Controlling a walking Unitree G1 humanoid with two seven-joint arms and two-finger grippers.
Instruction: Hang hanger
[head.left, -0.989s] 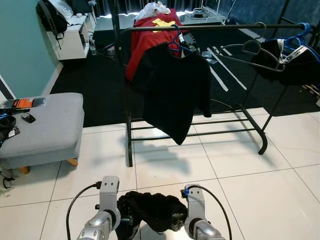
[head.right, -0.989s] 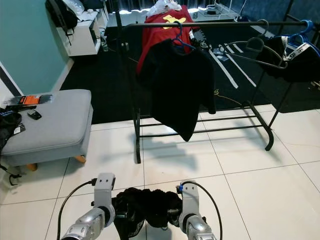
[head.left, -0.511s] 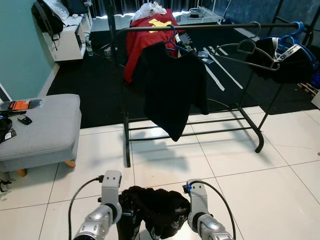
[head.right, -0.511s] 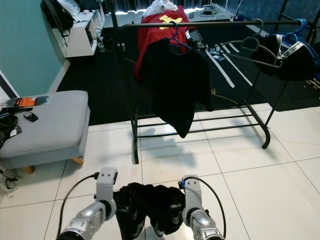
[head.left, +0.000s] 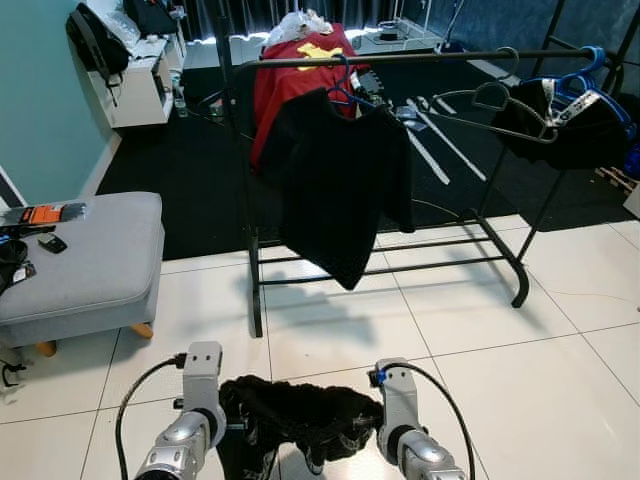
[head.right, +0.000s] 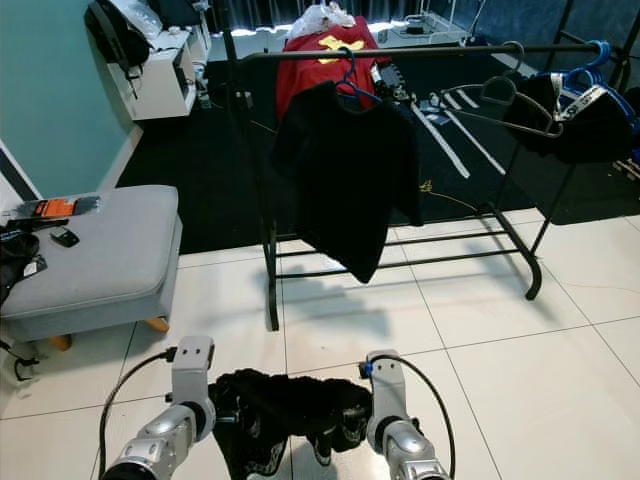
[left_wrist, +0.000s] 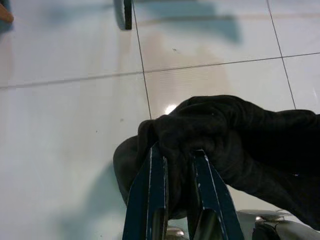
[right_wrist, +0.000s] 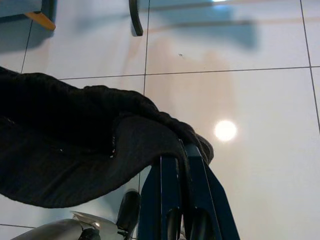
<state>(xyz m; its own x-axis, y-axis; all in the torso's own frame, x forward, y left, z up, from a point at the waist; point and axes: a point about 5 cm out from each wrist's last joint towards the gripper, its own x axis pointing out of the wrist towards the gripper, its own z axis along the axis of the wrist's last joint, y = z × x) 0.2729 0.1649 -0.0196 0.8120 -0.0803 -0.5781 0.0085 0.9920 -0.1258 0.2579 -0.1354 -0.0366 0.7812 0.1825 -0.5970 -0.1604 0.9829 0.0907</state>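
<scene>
Now black garment (head.left: 295, 415) stretched sideways between left gripper (left_wrist: 173, 155), right gripper (right_wrist: 179, 150).

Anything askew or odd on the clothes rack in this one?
Yes. The black shirt hangs lopsided on its blue hanger from the rack, its hem dipping to one corner. Further right, an empty grey hanger hangs down from the rail by its hook.

Grey ottoman (head.left: 85, 255) and its neighbours

Phone (head.left: 53, 242) and orange packet (head.left: 42, 213) lie on the ottoman; white shelf (head.left: 140, 80) stands beyond it, against the teal wall (head.left: 40, 110).
</scene>
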